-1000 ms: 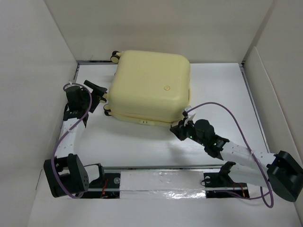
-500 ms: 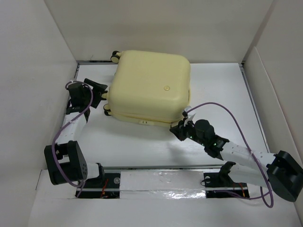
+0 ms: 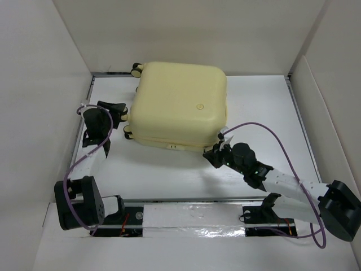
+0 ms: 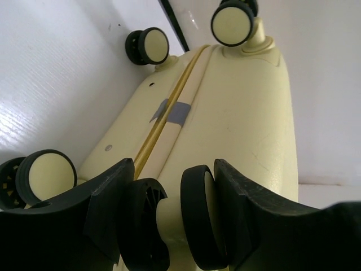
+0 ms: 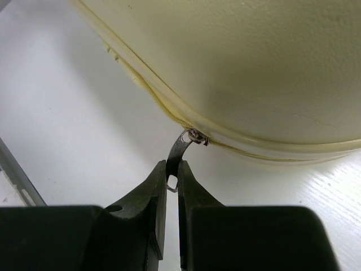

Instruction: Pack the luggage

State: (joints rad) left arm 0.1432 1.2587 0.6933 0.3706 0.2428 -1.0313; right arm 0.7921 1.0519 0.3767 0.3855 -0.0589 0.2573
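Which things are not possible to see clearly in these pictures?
Luggage contents: all views, it is shut.
Round emblem: top view, too small to read.
Left gripper around a wheel: left wrist view, contact unclear.
Zipper track beyond the zipper pull: right wrist view, frame edge cuts it.

You have bright, even, diffuse light overhead; the luggage (image 3: 179,104) throws only a soft shadow toward the right gripper (image 3: 208,157). In your left wrist view the left fingers (image 4: 254,209) are dark, while the wheel (image 4: 231,22) beyond them is sharp. In your right wrist view the zipper pull (image 5: 176,158) is crisp and the right fingers (image 5: 141,226) are underexposed.
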